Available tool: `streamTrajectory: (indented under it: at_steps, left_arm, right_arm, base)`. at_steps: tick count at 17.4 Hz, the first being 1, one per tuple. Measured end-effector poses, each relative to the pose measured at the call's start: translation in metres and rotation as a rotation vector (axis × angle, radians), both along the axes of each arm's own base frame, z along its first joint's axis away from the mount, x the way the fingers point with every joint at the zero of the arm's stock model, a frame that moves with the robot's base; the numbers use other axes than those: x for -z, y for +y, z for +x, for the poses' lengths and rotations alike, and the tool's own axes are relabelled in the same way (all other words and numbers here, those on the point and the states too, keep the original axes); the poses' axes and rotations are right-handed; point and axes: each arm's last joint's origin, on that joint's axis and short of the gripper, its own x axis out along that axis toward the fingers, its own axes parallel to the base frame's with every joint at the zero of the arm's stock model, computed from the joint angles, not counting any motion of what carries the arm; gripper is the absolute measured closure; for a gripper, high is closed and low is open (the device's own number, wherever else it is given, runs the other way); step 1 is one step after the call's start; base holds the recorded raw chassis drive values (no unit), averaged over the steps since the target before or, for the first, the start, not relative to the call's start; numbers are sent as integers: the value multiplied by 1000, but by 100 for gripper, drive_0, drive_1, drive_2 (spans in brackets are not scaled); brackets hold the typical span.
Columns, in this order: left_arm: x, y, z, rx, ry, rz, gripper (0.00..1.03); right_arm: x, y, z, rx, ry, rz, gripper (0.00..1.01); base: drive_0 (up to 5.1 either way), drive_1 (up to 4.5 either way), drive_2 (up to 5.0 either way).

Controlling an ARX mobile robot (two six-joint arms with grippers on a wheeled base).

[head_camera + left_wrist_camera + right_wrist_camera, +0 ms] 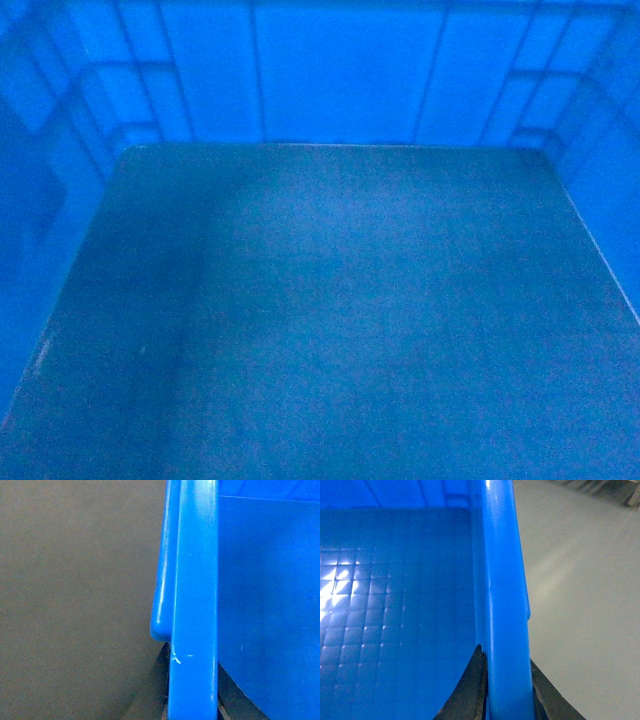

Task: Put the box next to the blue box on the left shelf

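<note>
The box fills the whole head view: its dull blue floor and ribbed inner walls are all that show there. In the left wrist view my left gripper is shut on the box's thick left rim, a dark finger outside and another inside the wall. Over in the right wrist view my right gripper clamps the right rim, with black fingers on both sides. The glossy grid-patterned floor lies to the rim's left. The other blue box and the left shelf are out of view.
Dull grey-brown floor spreads left of the box in the left wrist view. Pale grey floor lies right of it in the right wrist view, with some blurred structure at the top right corner.
</note>
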Motion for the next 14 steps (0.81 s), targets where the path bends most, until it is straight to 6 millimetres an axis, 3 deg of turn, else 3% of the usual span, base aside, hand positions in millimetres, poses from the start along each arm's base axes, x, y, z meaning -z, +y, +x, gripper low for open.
streamTrajectory:
  at_steps: [14]
  left_arm:
    - [0,0,0,0,0,0,95]
  right_arm:
    - [0,0,0,0,1,0,91]
  base:
    - [-171,-171,-171]
